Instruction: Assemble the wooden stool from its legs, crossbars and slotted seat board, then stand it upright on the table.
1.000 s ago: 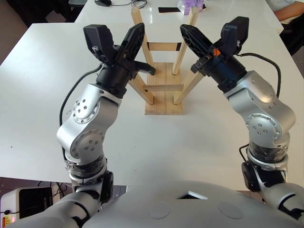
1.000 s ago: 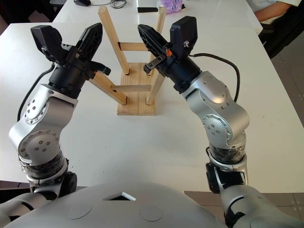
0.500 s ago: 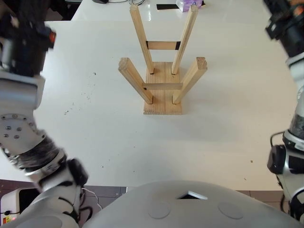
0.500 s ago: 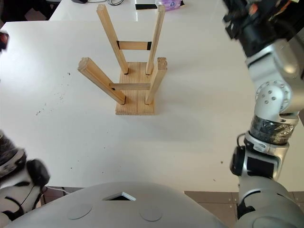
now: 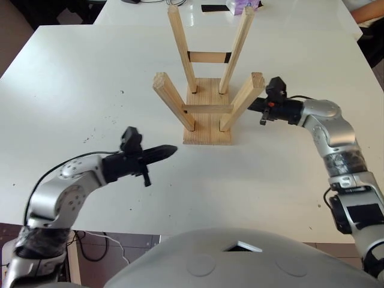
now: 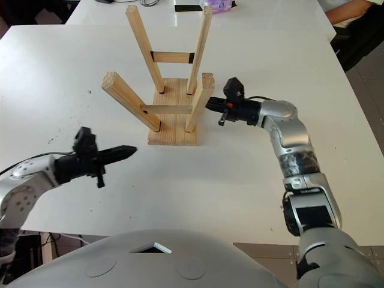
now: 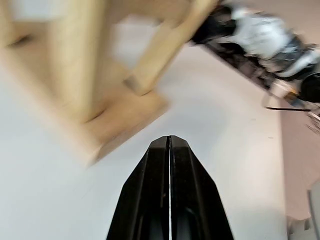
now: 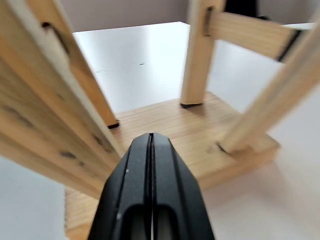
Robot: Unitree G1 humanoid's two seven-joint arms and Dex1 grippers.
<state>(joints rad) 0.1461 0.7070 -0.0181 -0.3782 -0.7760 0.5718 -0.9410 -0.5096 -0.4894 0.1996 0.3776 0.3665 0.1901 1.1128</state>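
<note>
We see light wooden stool (image 5: 207, 111) upside down on seat board, mid white table (image 5: 288, 174), left pincer (image 5: 173, 148) closed near it, right pincer (image 8: 151, 136) closed by its leg, purple box (image 5: 243, 5) behind

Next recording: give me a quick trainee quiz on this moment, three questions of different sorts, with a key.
1. True or false: the stool stands on its legs.
2. The right jaws are closest to: A) a far leg, B) the near right leg, C) the table's near edge.
3. Are the left jaws open or shut?

Key: 1 false, it rests on its seat board with legs up; 2 B; 3 shut.
</note>
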